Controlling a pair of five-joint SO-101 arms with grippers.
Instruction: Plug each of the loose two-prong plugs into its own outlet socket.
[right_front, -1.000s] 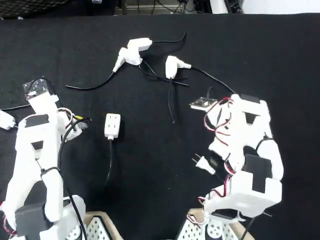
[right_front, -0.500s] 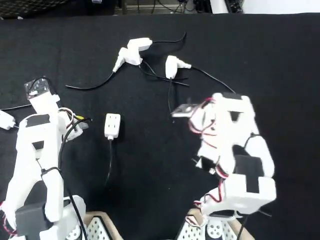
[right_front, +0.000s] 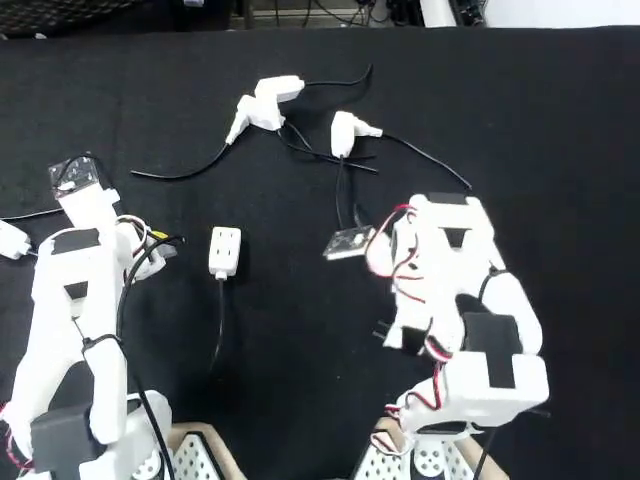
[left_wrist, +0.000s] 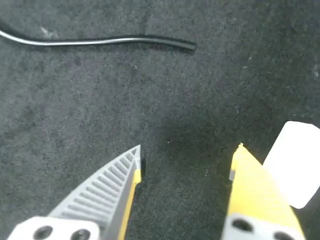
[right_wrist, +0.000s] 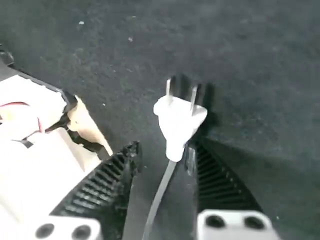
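Right claw (right_wrist: 162, 150) sits low over the plug (right_wrist: 179, 117), fingers spread enough to straddle it, nothing clamped yet. The plug lies on the black cloth (right_wrist: 250, 50) btw the tips, prongs pointing away, cord running back btw the fingers. Probably lined up so a squeeze grabs the body w/ prongs free to push in. Left claw (left_wrist: 187, 160) gapes wide, empty, over bare cloth.

Count: 1 loose plug, 2 arms, 3 white sockets as far as I can tell — near socket (right_front: 224, 250) by the left arm, far-left socket (right_front: 265, 105), far-right socket (right_front: 343, 132).
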